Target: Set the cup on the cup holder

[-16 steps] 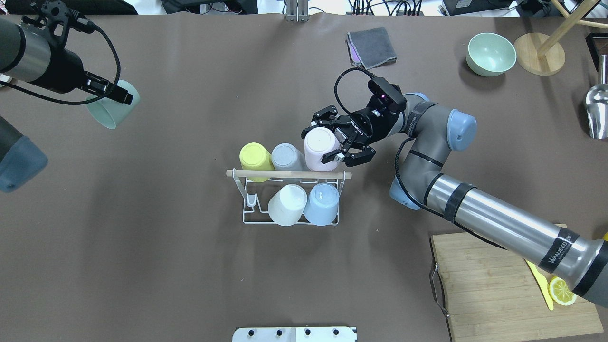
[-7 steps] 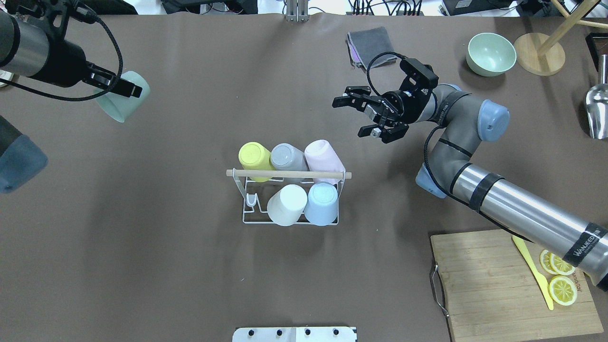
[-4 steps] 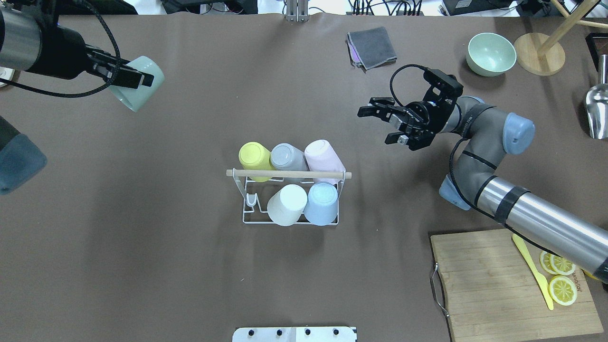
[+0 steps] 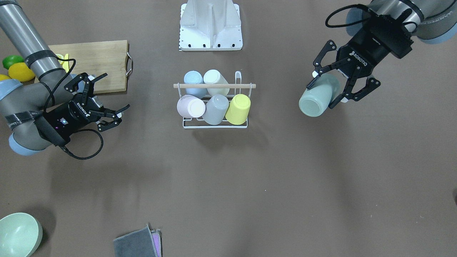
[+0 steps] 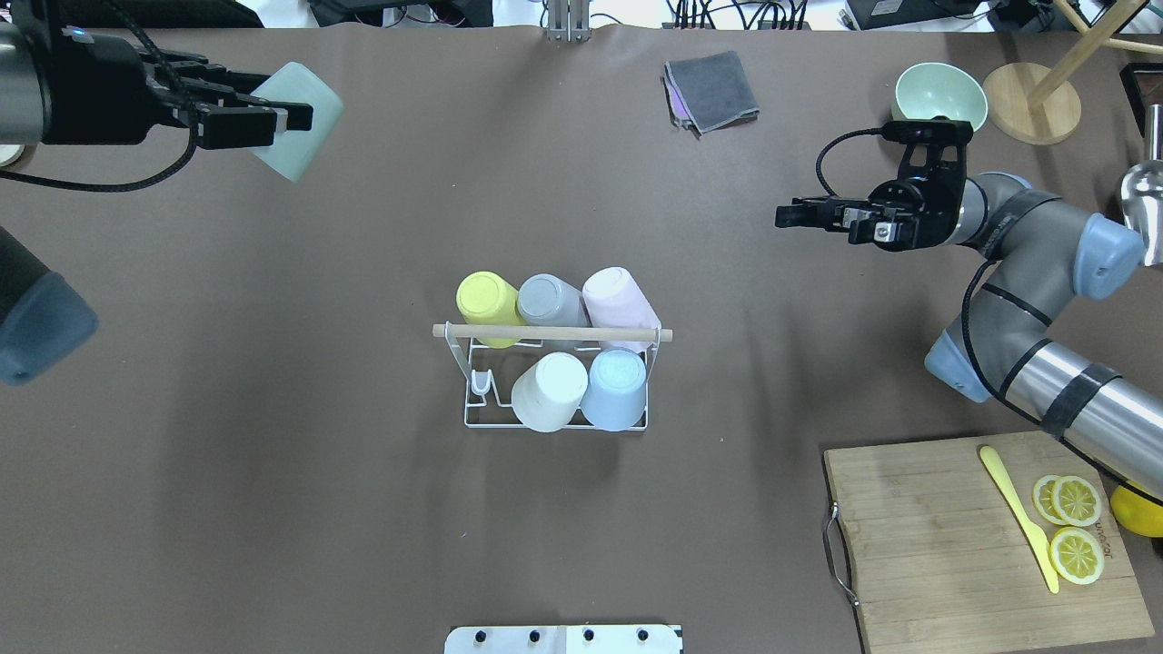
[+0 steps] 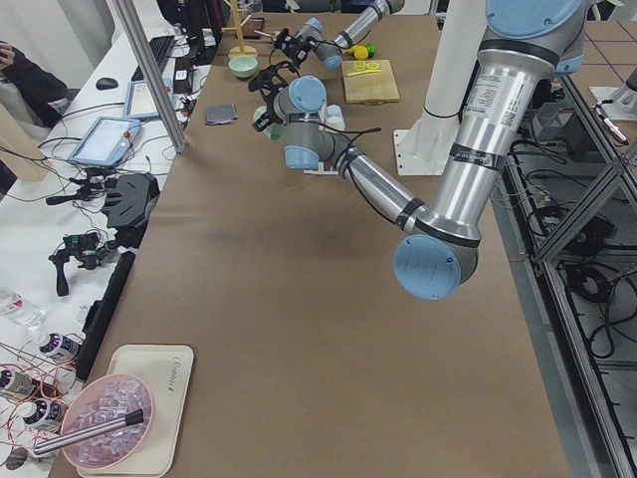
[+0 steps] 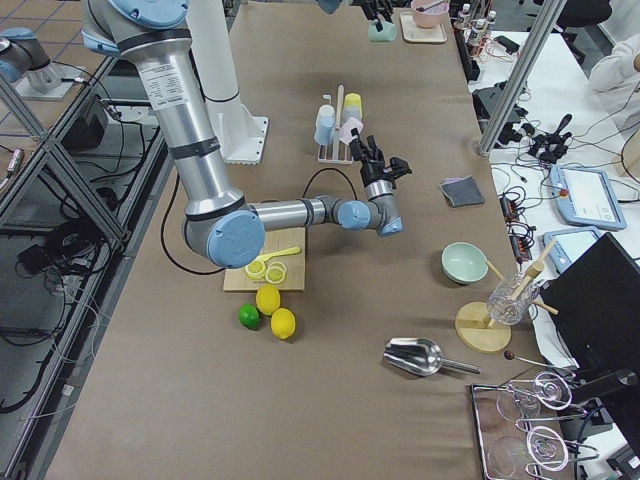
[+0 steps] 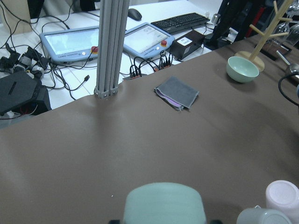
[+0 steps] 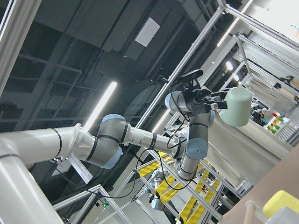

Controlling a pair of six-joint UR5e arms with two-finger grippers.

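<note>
Mint cup (image 4: 317, 98) in left fingers (image 4: 357, 93), well apart from cup holder (image 4: 242, 86)

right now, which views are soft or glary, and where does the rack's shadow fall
Left wrist view: the mint cup at the bottom edge is out of focus, while the table beyond it is sharp. Right wrist view: aimed up into a dark ceiling, and the strip lights glare. Front-facing view: even light, with a soft shadow just past the cup holder, on the side away from the robot.
</note>
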